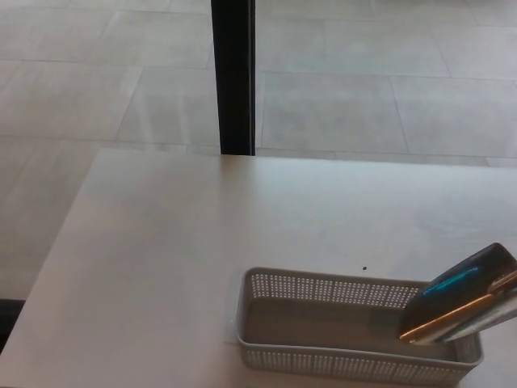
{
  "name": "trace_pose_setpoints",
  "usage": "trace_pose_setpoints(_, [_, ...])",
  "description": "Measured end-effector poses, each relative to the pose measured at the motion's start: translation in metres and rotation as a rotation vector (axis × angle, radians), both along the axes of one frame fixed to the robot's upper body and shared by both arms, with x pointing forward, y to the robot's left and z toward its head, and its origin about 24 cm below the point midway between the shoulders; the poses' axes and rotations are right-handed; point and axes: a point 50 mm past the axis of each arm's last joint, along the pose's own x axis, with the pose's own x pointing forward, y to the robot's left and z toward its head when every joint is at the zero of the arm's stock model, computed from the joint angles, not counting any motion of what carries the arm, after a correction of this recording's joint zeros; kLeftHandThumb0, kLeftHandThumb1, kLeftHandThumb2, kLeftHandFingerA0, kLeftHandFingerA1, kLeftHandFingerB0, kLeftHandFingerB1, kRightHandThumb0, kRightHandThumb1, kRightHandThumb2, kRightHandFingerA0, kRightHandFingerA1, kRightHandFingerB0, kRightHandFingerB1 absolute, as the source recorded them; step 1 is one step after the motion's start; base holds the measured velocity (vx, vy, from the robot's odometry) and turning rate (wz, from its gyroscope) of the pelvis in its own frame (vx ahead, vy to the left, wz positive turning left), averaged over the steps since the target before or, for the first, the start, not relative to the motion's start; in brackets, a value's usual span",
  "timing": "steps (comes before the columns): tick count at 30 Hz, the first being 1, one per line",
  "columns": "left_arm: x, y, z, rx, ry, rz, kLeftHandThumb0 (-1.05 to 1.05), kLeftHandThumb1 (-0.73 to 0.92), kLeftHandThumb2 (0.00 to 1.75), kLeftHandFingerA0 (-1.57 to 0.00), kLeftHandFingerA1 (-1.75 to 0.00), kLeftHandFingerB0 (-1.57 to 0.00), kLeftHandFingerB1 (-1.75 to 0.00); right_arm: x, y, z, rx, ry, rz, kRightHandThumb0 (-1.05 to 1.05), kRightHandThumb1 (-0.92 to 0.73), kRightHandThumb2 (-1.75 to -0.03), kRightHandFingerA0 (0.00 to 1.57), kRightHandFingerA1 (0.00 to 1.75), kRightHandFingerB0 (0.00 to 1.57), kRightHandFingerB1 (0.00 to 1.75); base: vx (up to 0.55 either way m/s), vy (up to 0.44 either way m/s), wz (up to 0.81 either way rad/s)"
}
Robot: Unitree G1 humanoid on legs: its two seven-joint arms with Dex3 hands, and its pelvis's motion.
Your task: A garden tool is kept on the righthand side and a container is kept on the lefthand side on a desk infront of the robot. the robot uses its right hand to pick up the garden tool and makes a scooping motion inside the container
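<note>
Off the lower right edge of the frame, my right hand is out of sight, so I cannot tell how its fingers sit; I judge it holds the tool only because the blade hangs tilted with nothing else bearing it. My left hand does not show either.

What I can see of the tool is its shiny metal scoop blade [460, 305], a garden trowel by the look of it, entering from the right edge at a steep tilt, its lower edge dipped inside the right end of the pale grey perforated plastic basket [323, 289]. Whether the tip touches the basket floor I cannot tell. The basket looks empty and sits at the lower middle of the frame on the plain white counter [202, 226].

I judge the scoop itself is the step in hand: tool lifted, blade down in the container. The next move calls for drawing the blade along the floor toward the left end, then turning it up, without catching the low wall or pushing the light basket along.

Counted: one trowel, one basket, one counter. Beyond it, one black upright post [233, 77] rises against the grey tiled floor [388, 97].
</note>
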Motion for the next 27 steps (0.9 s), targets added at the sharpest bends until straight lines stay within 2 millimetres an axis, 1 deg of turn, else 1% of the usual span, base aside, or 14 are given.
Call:
trace_pose_setpoints(2, [0.000, 0.000, 0.000, 0.000, 0.000, -0.001, -0.10, -0.12, 1.25, -0.87, -0.99, -0.80, -0.93, 0.001, 0.001, 0.001, -0.018, 0.008, -0.017, -0.37, -0.57, -0.74, 0.89, 1.72, 0.78, 1.35, 0.00, 0.000, 0.00])
trace_pose_setpoints(3, [0.000, 0.000, 0.000, 0.000, 0.000, -0.001, -0.06, -0.14, 1.22, -0.90, -0.99, -0.82, -0.94, 0.002, 0.002, 0.001, -0.027, 0.013, -0.024, -0.42, -0.48, -0.97, 1.15, 1.31, 0.87, 1.11, 0.00, 0.000, 0.00])
trace_pose_setpoints(4, [0.000, 0.000, 0.000, -0.001, 0.000, -0.001, -0.06, -0.14, 1.22, -0.90, -0.99, -0.82, -0.94, 0.002, 0.002, 0.001, -0.033, 0.016, -0.029, -0.42, -0.48, -0.97, 1.15, 1.31, 0.87, 1.11, 0.00, 0.000, 0.00])
trace_pose_setpoints(5, [0.000, 0.000, 0.000, -0.001, 0.000, -0.001, -0.12, -0.14, 1.23, -0.84, -0.99, -0.79, -0.94, 0.003, 0.003, 0.001, -0.045, 0.023, -0.035, -0.37, -0.63, -0.69, 0.90, 1.72, 0.78, 1.28, 0.00, 0.000, 0.00])
trace_pose_setpoints(7, [0.000, 0.000, 0.000, -0.002, 0.000, -0.001, -0.13, -0.13, 1.24, -0.81, -1.00, -0.76, -0.94, 0.003, 0.006, 0.000, -0.059, 0.034, -0.042, -0.37, -0.69, -0.70, 0.90, 1.72, 0.79, 1.25, 0.00, 0.000, 0.00])
trace_pose_setpoints(9, [0.000, 0.000, 0.000, -0.005, -0.001, -0.002, -0.14, -0.12, 1.22, -0.83, -0.98, -0.77, -0.92, 0.004, 0.010, -0.001, -0.082, 0.049, -0.050, -0.38, -0.77, -0.71, 0.88, 1.69, 0.84, 1.03, 0.00, 0.000, 0.00])
trace_pose_setpoints(12, [0.000, 0.000, 0.000, -0.007, -0.001, -0.002, -0.14, -0.15, 1.24, -0.87, -1.00, -0.80, -0.94, 0.004, 0.017, -0.002, -0.107, 0.063, -0.049, -0.40, -0.74, -0.69, 0.91, 1.69, 0.85, 1.05, 0.00, 0.000, 0.00])
trace_pose_setpoints(13, [0.000, 0.000, 0.000, -0.007, -0.001, -0.002, -0.17, -0.14, 1.19, -0.89, -0.98, -0.81, -0.92, 0.004, 0.019, -0.002, -0.115, 0.067, -0.050, -0.38, -0.72, -0.66, 0.89, 1.71, 0.82, 1.17, 0.00, 0.000, 0.00])
trace_pose_setpoints(17, [0.001, 0.000, 0.000, -0.011, -0.004, -0.002, -0.19, -0.14, 1.14, -0.86, -0.96, -0.82, -0.91, 0.002, 0.033, 0.000, -0.159, 0.064, -0.040, -0.36, -0.73, -0.67, 0.92, 1.74, 0.84, 1.09, 0.00, 0.000, 0.00])
trace_pose_setpoints(21, [0.001, -0.001, 0.000, -0.018, -0.005, -0.006, -0.14, -0.16, 1.13, -0.89, -0.96, -0.85, -0.91, 0.000, 0.044, 0.000, -0.179, 0.071, -0.035, -0.37, -0.72, -0.65, 0.89, 1.73, 0.82, 1.18, 0.00, 0.000, 0.00])
trace_pose_setpoints(22, [0.001, -0.001, 0.000, -0.019, -0.005, -0.007, -0.17, -0.16, 1.11, -0.88, -0.98, -0.84, -0.92, -0.001, 0.046, 0.000, -0.185, 0.075, -0.036, -0.42, -0.55, -1.00, 1.18, 1.33, 0.86, 1.06, 0.00, 0.000, 0.00])
trace_pose_setpoints(24, [0.001, -0.001, 0.000, -0.022, -0.006, -0.007, -0.15, -0.17, 1.17, -0.88, -0.98, -0.84, -0.93, -0.002, 0.050, -0.001, -0.200, 0.079, -0.039, -0.46, -0.56, -1.00, 1.18, 1.35, 0.84, 1.09, 0.00, 0.000, 0.00])
trace_pose_setpoints(25, [0.001, -0.001, 0.000, -0.024, -0.007, -0.007, -0.17, -0.15, 1.13, -0.87, -0.97, -0.83, -0.92, -0.002, 0.052, -0.001, -0.206, 0.082, -0.043, -0.43, -0.75, -0.63, 0.88, 1.74, 0.80, 1.18, 0.00, 0.000, 0.00])
trace_pose_setpoints(27, [0.001, -0.001, 0.000, -0.028, -0.008, -0.007, -0.18, -0.14, 1.11, -0.89, -0.95, -0.84, -0.91, -0.003, 0.057, -0.002, -0.211, 0.084, -0.044, -0.44, -0.77, -0.67, 0.89, 1.75, 0.78, 1.21, 0.00, 0.000, 0.00])
